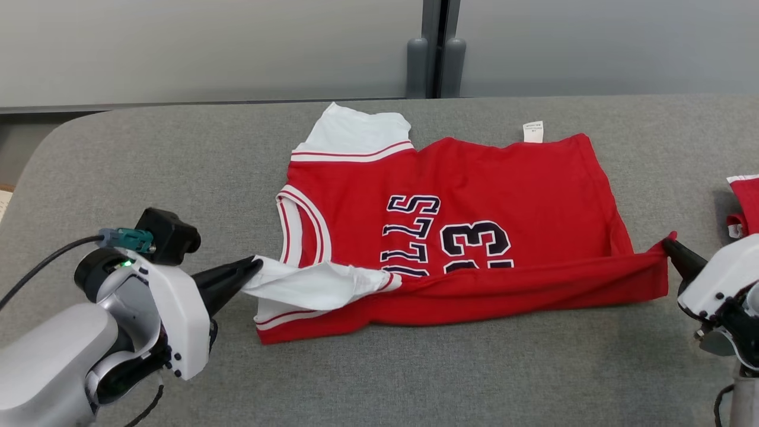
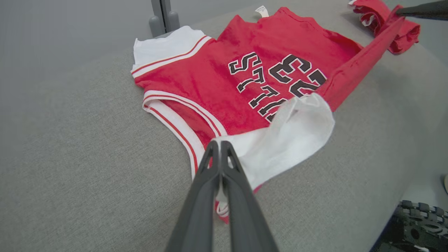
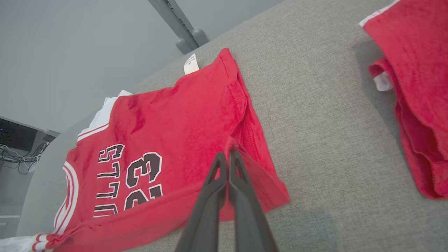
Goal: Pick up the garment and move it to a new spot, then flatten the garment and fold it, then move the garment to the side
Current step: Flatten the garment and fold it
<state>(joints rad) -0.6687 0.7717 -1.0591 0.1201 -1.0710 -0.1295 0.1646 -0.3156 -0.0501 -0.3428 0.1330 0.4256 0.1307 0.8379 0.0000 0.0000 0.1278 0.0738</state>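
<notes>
Head view, left gripper (image 1: pixel 255 264): fingers pressed together, pinching the white shoulder corner of the garment (image 1: pixel 462 190), toward the left edge of the table (image 1: pixel 148 154).
Head view, right gripper (image 1: pixel 670 242): tips pressed together on the red hem corner, toward the table's right edge.
Head view, garment: red jersey, numbered face up, mid-table. Shoulders point to the left edge, hem to the right edge. Its near side is raised as a band strung between the two grippers.
Head view, second red garment (image 1: pixel 744 201): at the right edge, apart from the jersey.
Left wrist view, grip: white cloth is caught at the fingertips. The red band runs away from them to the other gripper's dark tip at the far right.
Right wrist view, grip: the hem corner stands up between the closed tips. The jersey body lies flat beyond them and to the view's left.
Long axis: parallel to the table's near edge, with one gripper at each end and each arm nearest its own corner.
Garment relative to grippers: the flat body lies beyond the held band, toward the far edge.
Step (judgement): a lengthwise fold. The band likely has to be carried toward the far edge, both ends level.
Risk (judgement): uneven travel would skew the crease.
</notes>
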